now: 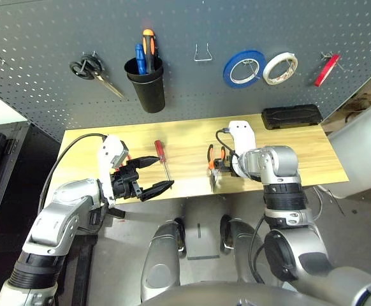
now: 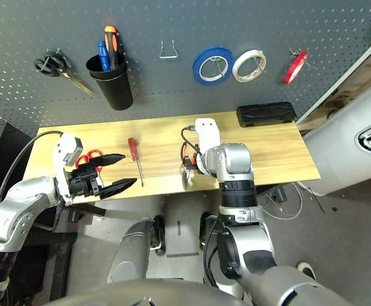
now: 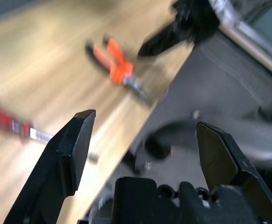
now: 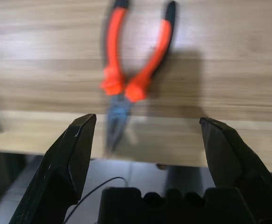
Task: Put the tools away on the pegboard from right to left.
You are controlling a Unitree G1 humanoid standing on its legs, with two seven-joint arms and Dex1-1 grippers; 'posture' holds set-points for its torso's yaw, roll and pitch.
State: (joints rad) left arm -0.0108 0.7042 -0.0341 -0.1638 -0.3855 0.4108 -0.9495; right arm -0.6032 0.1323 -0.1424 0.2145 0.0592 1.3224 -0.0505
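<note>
The red tape ring (image 1: 326,70) hangs on its hook at the far right of the pegboard (image 1: 185,83); the step in hand looks to be the pliers (image 4: 126,74), lying on the worktop (image 1: 83,159) near its near edge, jaws pointing at it. The right gripper (image 4: 147,121) is over them, fingers wide apart and empty; the next move calls for lowering, closing on the handles and lifting toward a free place, perhaps the bare hook (image 1: 203,53) (my guess only). The left gripper (image 3: 145,116) has its fingers apart too, holding nothing, beside the red-handled screwdriver (image 1: 160,150), which lies left of the pliers.

The red-handled scissors (image 2: 88,158), farther left, are partly hidden behind the left gripper; the right gripper covers part of the pliers from above; whether its fingers touch them I cannot tell.
</note>
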